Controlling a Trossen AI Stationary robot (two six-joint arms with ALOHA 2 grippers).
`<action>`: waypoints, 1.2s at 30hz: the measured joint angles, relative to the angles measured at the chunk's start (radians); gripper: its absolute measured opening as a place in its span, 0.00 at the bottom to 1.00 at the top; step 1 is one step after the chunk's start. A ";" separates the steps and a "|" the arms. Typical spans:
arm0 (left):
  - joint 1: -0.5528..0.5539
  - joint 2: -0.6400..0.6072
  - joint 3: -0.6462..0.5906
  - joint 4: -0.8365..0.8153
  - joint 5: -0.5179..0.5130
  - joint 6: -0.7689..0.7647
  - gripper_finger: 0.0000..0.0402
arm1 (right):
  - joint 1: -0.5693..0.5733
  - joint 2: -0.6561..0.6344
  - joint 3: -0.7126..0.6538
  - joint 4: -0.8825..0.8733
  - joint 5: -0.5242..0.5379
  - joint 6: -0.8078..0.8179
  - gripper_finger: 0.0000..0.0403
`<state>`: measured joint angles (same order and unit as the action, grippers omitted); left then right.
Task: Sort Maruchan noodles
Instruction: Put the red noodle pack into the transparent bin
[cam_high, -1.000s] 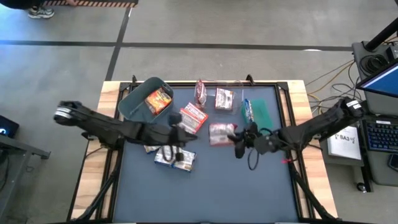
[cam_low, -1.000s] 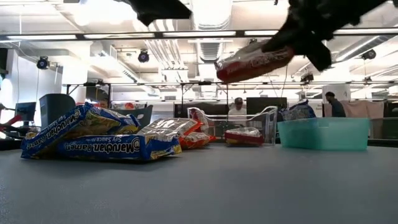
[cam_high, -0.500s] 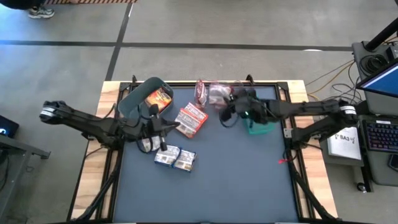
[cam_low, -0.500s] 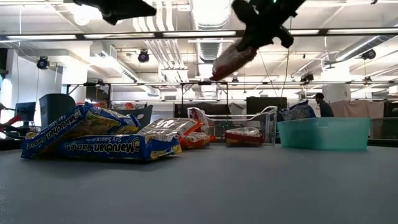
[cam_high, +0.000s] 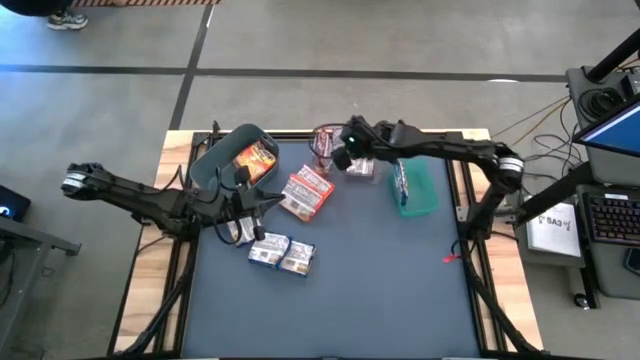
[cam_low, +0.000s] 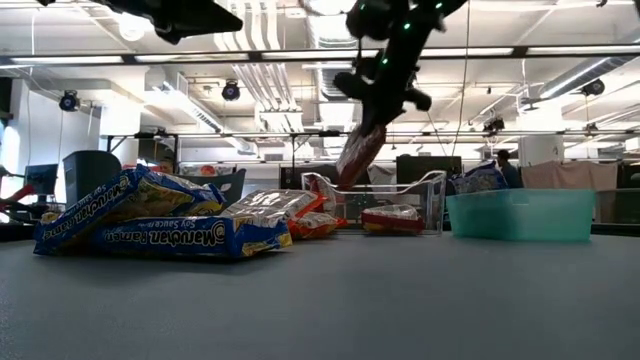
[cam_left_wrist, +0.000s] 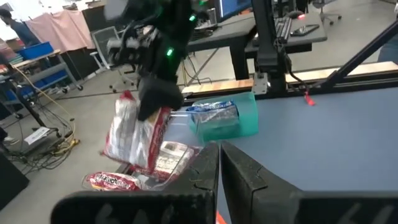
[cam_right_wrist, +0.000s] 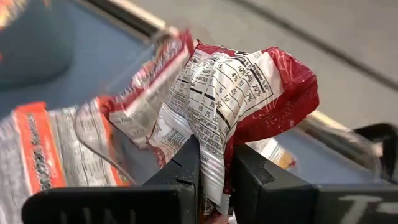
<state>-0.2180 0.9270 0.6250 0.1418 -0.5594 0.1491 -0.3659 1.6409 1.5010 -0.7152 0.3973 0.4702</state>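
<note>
Above clear bin (cam_high: 348, 158): right gripper (cam_high: 352, 150) clamps maroon packet (cam_low: 358, 158); green bin (cam_high: 418, 190) beside; left gripper (cam_high: 243, 205) closed, empty.

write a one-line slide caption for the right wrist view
Right gripper shut on a maroon-and-white Maruchan packet, dangling it over the clear bin that already holds similar packets.
</note>
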 joint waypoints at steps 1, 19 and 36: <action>0.000 0.001 0.000 0.000 0.000 -0.001 0.00 | -0.011 0.023 0.023 -0.027 -0.022 0.000 0.11; -0.001 0.002 0.000 -0.019 0.001 -0.031 0.00 | -0.059 0.231 0.165 -0.096 -0.066 0.000 0.13; -0.001 0.002 0.000 -0.015 0.002 -0.020 0.00 | -0.055 0.241 0.164 0.039 -0.169 -0.011 0.35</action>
<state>-0.2192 0.9295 0.6250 0.1272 -0.5579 0.1295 -0.4205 1.8820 1.6653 -0.6763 0.2285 0.4589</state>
